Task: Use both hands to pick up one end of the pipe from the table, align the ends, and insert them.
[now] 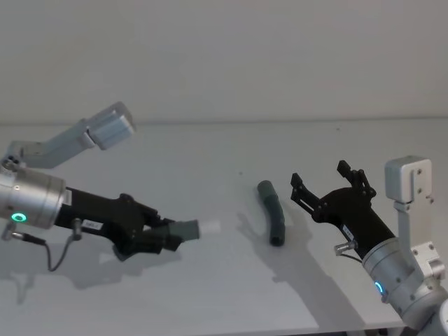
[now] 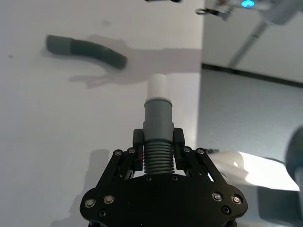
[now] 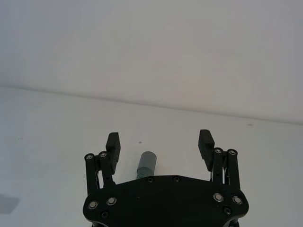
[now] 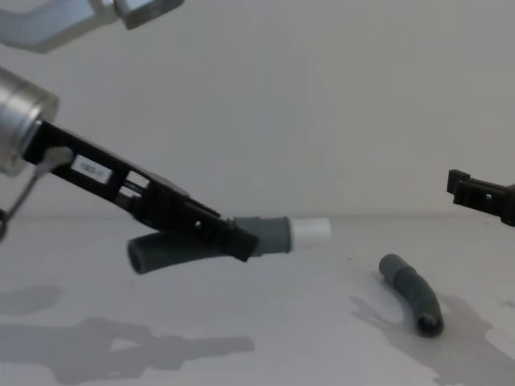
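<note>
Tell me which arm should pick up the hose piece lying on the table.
Right. The right gripper is open and hangs close to the loose piece, which lies on the table. The left gripper is shut on the plug piece, held above the table, so it is occupied.

table: matt white | held pipe: ribbed grey, smooth cuff | left tool: matt black plastic | left arm: silver metal

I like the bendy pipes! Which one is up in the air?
The pipe with the white tip, clamped in the left gripper. The other pipe lies on the table by the open right gripper.
</note>
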